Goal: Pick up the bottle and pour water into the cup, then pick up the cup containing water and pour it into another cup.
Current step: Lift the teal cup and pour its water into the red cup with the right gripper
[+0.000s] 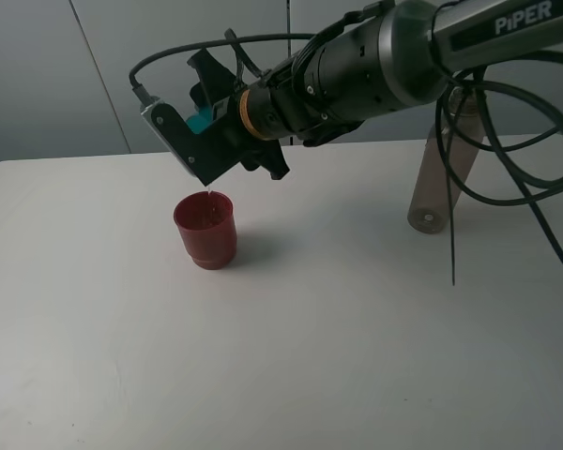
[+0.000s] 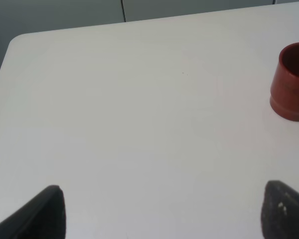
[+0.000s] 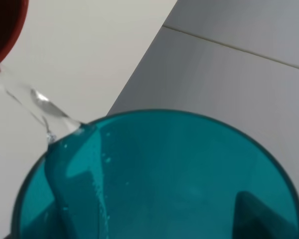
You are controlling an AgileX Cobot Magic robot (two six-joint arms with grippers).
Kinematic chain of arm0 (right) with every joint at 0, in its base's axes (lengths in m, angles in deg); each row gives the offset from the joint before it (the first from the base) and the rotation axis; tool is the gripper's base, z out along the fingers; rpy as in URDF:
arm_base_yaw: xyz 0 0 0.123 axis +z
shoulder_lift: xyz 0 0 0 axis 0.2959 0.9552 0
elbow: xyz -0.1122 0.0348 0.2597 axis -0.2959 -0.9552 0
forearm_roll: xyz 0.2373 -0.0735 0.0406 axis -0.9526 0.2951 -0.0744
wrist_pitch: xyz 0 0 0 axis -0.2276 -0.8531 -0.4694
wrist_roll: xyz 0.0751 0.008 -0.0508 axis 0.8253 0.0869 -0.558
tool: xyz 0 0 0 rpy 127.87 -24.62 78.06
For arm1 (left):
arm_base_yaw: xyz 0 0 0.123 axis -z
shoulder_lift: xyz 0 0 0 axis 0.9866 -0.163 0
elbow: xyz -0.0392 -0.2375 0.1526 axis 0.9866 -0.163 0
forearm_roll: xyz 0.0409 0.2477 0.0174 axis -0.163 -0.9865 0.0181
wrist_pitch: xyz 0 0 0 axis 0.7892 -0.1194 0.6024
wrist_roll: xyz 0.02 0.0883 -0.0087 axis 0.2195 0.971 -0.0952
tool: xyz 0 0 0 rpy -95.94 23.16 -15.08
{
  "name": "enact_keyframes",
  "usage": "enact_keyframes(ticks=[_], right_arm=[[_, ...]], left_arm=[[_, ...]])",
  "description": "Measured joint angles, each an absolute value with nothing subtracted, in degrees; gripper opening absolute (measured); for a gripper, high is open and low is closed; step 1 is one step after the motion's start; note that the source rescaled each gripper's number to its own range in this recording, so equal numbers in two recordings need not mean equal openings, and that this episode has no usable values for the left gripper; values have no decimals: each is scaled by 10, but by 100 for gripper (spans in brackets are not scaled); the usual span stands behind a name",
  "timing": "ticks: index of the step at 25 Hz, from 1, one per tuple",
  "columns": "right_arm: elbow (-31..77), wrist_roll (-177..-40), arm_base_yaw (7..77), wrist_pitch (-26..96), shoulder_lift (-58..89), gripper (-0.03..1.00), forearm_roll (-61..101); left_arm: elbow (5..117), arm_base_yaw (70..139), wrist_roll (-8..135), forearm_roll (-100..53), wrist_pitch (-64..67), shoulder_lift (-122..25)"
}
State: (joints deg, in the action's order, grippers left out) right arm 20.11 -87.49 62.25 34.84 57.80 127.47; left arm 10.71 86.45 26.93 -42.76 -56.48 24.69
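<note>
My right gripper reaches across to the left of the exterior high view, shut on the teal cup, which it holds tilted just above the dark red cup. A thin stream of water runs from the teal cup's rim into the red cup. The red cup stands upright on the white table. The smoky grey-brown bottle stands at the back right, partly behind cables. My left gripper is open and empty, low over the table, with the red cup ahead of it to one side.
Black cables hang from the right arm in front of the bottle. A grey wall stands behind the table's far edge. The table's rounded far corner shows in the left wrist view.
</note>
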Motion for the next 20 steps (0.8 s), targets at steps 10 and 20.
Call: enact_keyframes(ticks=[10, 20], right_arm=[[201, -917, 623, 347, 578, 9, 1275], [201, -887, 623, 375, 578, 9, 1275]], left_arm=[[107, 865, 269, -428, -565, 247], [107, 865, 268, -428, -565, 247]])
